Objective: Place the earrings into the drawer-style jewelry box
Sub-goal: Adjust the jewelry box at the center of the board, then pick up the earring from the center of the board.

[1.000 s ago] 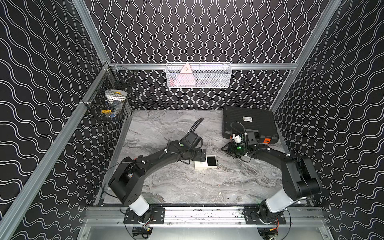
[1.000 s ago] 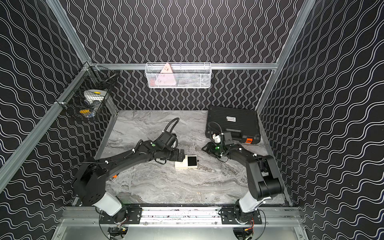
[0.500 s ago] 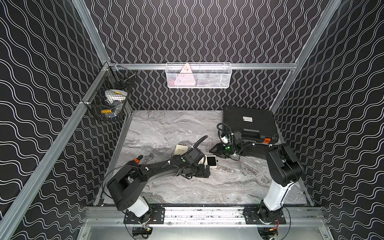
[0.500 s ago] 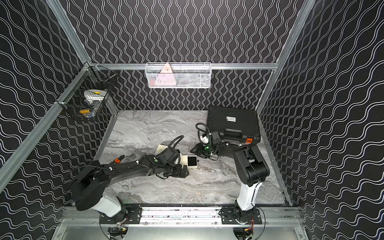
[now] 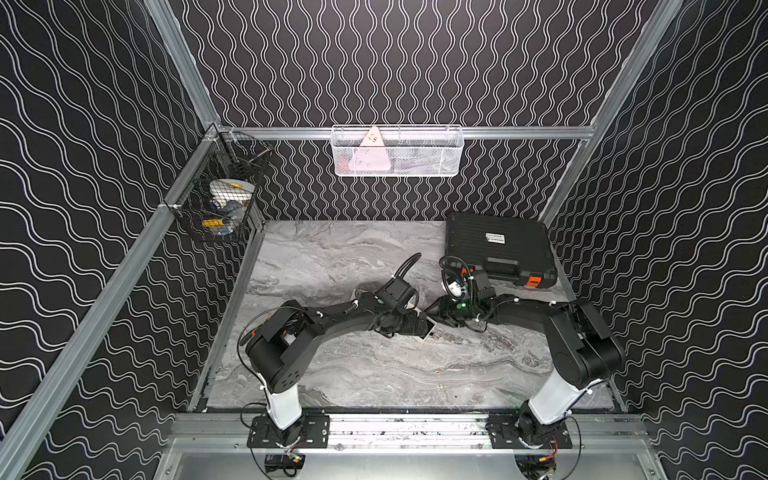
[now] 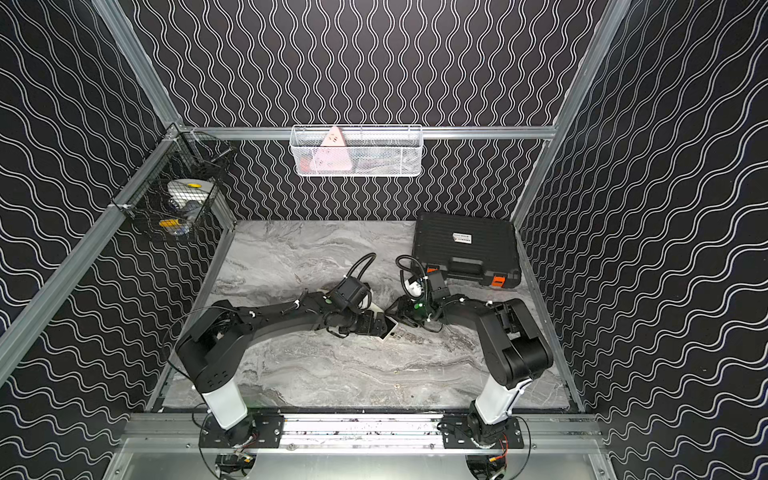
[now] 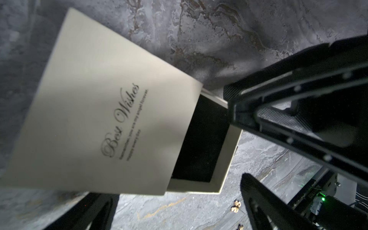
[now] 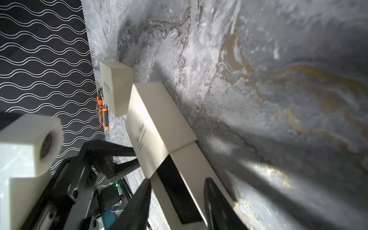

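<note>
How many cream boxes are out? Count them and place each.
2. One box, drawer pulled out, lies mid-table between the arms; the second box sits just behind the left arm. More could hide under the arms.

My left arm (image 5: 332, 322) and right arm (image 5: 528, 311) are black, each on a white post (image 5: 284, 405) bolted to a black plate (image 5: 286, 432) at lower frame. Black cables (image 5: 405, 266) loop off both wrists; a green light (image 5: 458, 306) glows on the right.
</note>
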Motion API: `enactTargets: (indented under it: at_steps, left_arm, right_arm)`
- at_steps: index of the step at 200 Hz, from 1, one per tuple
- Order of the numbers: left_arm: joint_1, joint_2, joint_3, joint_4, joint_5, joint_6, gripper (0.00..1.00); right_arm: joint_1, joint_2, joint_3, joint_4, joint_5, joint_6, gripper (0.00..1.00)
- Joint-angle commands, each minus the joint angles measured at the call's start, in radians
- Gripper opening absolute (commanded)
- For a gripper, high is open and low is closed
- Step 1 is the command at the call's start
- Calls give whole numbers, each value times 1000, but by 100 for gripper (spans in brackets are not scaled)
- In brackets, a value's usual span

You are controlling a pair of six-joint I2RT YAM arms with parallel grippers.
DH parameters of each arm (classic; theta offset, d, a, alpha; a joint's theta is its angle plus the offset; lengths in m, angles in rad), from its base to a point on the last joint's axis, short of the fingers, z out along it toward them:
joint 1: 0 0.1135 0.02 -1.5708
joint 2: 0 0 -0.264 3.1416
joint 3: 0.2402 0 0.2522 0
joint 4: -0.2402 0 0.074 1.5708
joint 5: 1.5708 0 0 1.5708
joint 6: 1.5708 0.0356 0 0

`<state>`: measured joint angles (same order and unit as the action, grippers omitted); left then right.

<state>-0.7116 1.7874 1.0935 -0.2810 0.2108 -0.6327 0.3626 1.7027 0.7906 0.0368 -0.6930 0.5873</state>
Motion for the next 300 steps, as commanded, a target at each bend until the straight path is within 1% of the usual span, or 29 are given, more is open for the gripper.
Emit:
enactTargets:
  at_steps: [1,35,56,64,79,88,99,117,128,132,145,163,191,205,220,248,300]
  left_arm:
    - [17,4,3,9,-3,15,98]
    - [42,2,-4,12,-5,19,98]
    - [55,3,-9,21,-2,21,98]
    - [59,4,-10,20,-2,23,98]
    - [68,-5,-12,12,-2,29,99]
    - [70,-22,-14,-5,-8,33,99]
    - [70,-54,-18,-29,-17,36,99]
    - [62,-131,-59,-57,11,7,99]
    - [38,-180,-86,-75,17,-10,99]
    - [25,-200,-96,-86,12,-12,99]
    - [-20,-255,-123,-118,-8,-20,99]
    - [-55,-328,-183,-123,-3,-46,99]
    - [-61,-417,-301,-70,44,-66,99]
    - [-61,-438,-339,-53,61,-66,99]
    - [-62,-455,-372,-27,91,-72,99]
    - [-61,-484,-419,-4,116,-81,99]
    - [-61,-477,-452,21,126,-88,98]
  right_arm:
    - [14,-28,-27,24,-4,26,46]
    - [44,-58,-75,49,14,61,46]
    - [46,-68,-92,47,25,65,46]
    - [43,-78,-87,21,30,52,46]
    - [22,-118,-49,-95,68,-3,46]
    - [13,-160,-15,-197,125,-49,46]
    - [14,-217,35,-351,238,-103,46]
    - [42,-294,54,-521,380,-100,43]
    - [86,-336,44,-603,458,-75,41]
    - [129,-349,42,-632,491,-63,41]
    - [216,-391,31,-715,595,-17,39]
    - [321,-457,11,-773,661,44,34]
    - [448,-510,-18,-752,672,68,28]
    - [497,-493,-29,-716,669,63,26]
    - [526,-449,-33,-679,663,54,24]
    - [544,-374,-45,-627,659,51,21]
    - [544,-331,-71,-590,655,48,22]
